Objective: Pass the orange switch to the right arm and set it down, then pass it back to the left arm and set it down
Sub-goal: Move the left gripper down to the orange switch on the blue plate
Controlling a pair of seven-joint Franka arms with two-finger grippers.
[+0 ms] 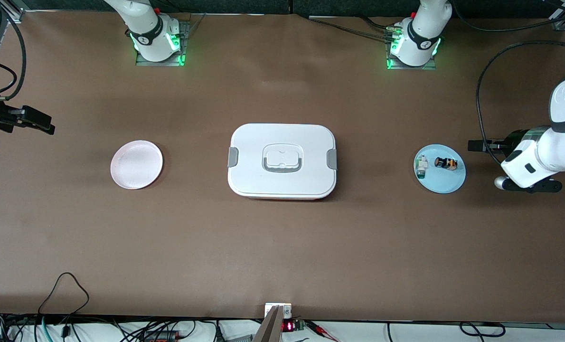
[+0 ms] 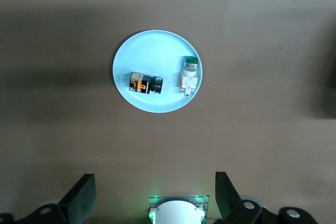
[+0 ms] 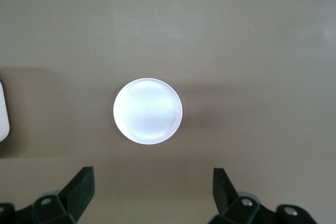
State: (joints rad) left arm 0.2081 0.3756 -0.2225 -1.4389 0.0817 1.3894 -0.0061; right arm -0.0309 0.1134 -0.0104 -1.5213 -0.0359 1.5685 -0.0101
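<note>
- The left gripper [image 2: 152, 198], with black fingers spread wide and nothing between them, hangs high over the brown table [image 1: 282, 247] at the left arm's end, looking down on the round light-blue plate [image 2: 152, 40].
- The right gripper [image 3: 152, 195] is likewise wide open and empty, held high at the right arm's end, with the round pale-pink plate [image 3: 148, 110] below its camera.
- The white right arm waits off to its end of the table while the white left arm moves in toward the light-blue plate; in the front view only the left arm's white wrist section [image 1: 543, 154] and part of the right arm's black hardware [image 1: 21, 118] show at the edges.
- The tiny black orange switch with orange markings [image 2: 145, 84] lies on its side on the light-blue plate [image 1: 446, 183], apart from any gripper.
- Beside it on the same plate, not touching it, lies a small white component with a green cap [image 2: 189, 74], on the side toward the box.
- The large white rounded-rectangular box with grey side latches and a grey recessed lid handle [image 1: 282, 161] sits closed in the middle of the table, between the two plates and well apart from each.
- The pale-pink plate [image 1: 136, 164] lies toward the right arm's end and holds nothing.
</note>
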